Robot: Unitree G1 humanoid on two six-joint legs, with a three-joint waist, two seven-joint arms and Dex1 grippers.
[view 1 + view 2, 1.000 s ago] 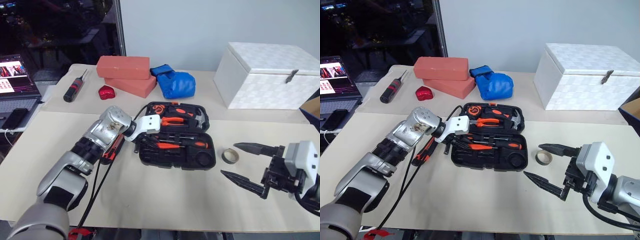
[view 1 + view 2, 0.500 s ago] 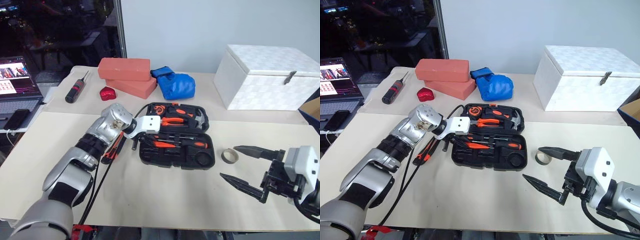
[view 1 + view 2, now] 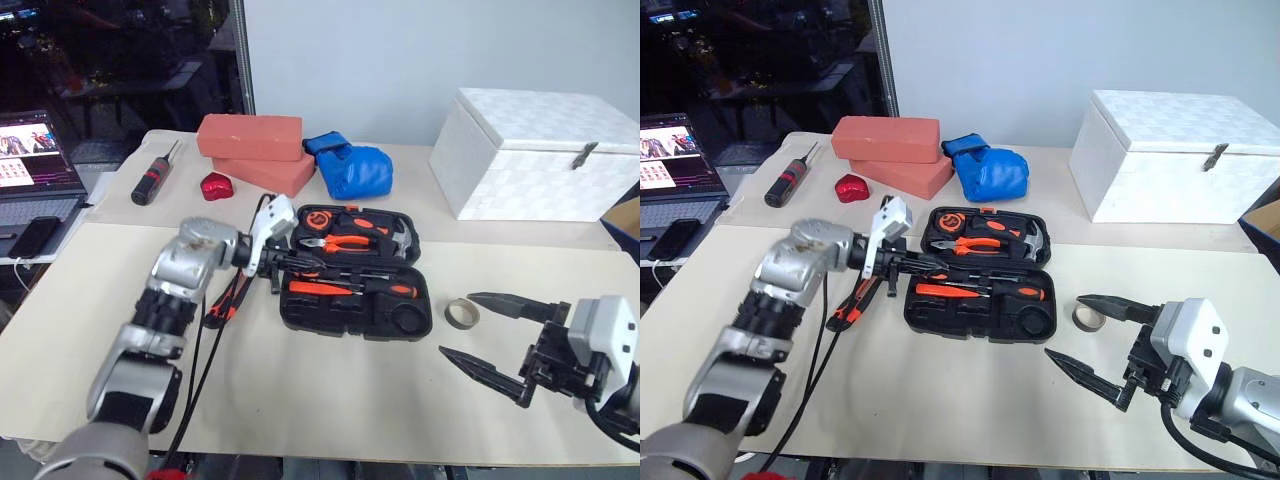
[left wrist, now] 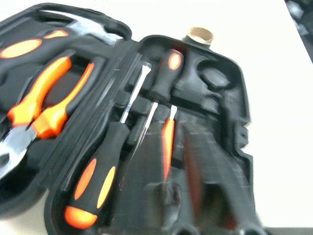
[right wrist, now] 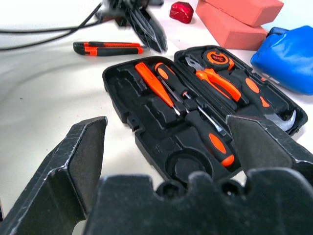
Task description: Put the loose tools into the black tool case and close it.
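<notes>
Jaws together and empty on the left gripper (image 3: 902,264), which hangs at the left edge of the open case (image 3: 980,318); jaws wide apart and empty on the right gripper (image 3: 1085,335), low over the table (image 3: 940,400) on the right, well clear of the case. Inside the case, the near half already carries 2 black-and-orange screwdrivers (image 5: 215,139) in their slots and the slim orange one (image 5: 152,84), while the far half holds pliers (image 3: 975,243), a hammer (image 3: 1033,238) and a round orange-rimmed tape measure (image 3: 945,220). 2 loose tools remain on the table: the knife (image 3: 852,302) just left of the case, under the left arm, and the tape ring (image 3: 1086,316) just right of the case, near the upper right fingertip. The step in hand looks like the settling of the slim orange screwdriver in the case; for the knife, the left jaws would need to open, drop to the knife's middle and close across its narrow width, so it lifts level and does not swing into the case rim. The ring suits the right gripper, which already stands open beside it; a pinch across the ring's wall would serve better than a squeeze over the whole hoop. The round recess at the near right corner (image 3: 1036,320) looks a likely seat for it, though that is a guess. The left arm's cable crosses part of the knife, the left wrist view is blurred near the fingers, and the orange latch cannot be made out.
</notes>
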